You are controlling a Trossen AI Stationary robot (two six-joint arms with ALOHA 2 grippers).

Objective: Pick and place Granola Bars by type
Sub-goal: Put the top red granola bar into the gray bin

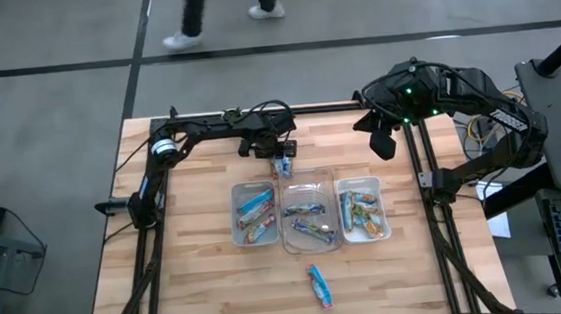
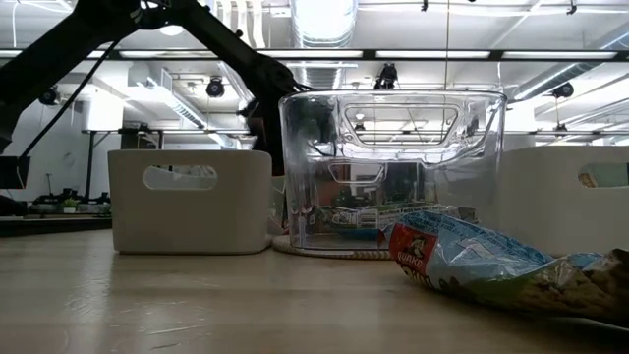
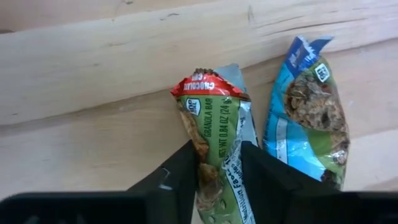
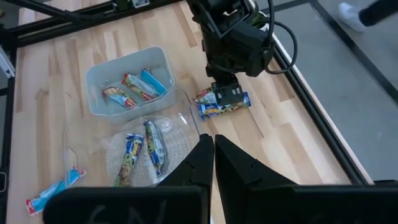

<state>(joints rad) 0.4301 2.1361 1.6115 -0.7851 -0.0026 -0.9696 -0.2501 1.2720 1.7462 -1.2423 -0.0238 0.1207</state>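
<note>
A green granola bar (image 3: pixel 214 118) with a red end lies on the wooden table (image 3: pixel 93 74), behind the trays. A blue granola bar (image 3: pixel 305 115) lies right beside it. My left gripper (image 3: pixel 217 158) comes down on the green bar and is closing on it; the high view shows this gripper (image 1: pixel 281 155) just behind the clear middle tray (image 1: pixel 310 237). Another blue bar (image 1: pixel 319 286) lies alone near the table's front. My right gripper (image 4: pixel 213 155) hangs shut, high over the table's far right (image 1: pixel 382 141), holding nothing. My left gripper is closing on the green bar's two long sides (image 3: pixel 208 155) with its two fingers, about mid-length and away from the red end. The fingers come steeply from above and lie across the bar. The bar rests flat on the table, beside the blue bar.
Three trays stand in a row mid-table: a pale left one (image 1: pixel 257 237) with blue and brown-orange bars, the clear middle one with several bars, and a pale right one (image 1: pixel 364 234) with green-tan bars. A person's legs (image 1: pixel 189 14) pass beyond the far edge.
</note>
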